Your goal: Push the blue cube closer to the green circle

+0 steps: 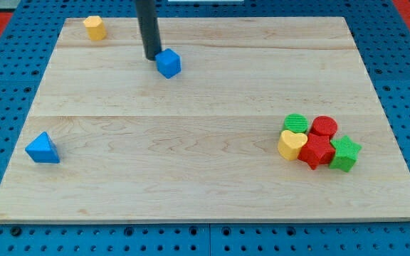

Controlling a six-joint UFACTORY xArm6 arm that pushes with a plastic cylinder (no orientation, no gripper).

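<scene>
The rod's dark tip (151,57) is touching the small blue plastic cube (168,63) at its nine o'clock side; there are no fingers. The cube is sitting at the wooden tabletop's (191,142) twelve o'clock, well apart from the green plastic circle (295,123) toward four o'clock. It is looking light, rigid, easily sliding.

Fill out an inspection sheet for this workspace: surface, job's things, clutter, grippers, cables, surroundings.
Surface: wooden board, flat.
Job's things: blue cube near the view's top; green circle far off at the view's right, in a cluster.
Clutter: yellow heart, red cylinder, red star, green star packed around the circle; blue triangle at left; yellow block top left.
Grippers: none; my tip sits just left of the cube.
Cables: nothing seen.
Surroundings: blue perforated table.
</scene>
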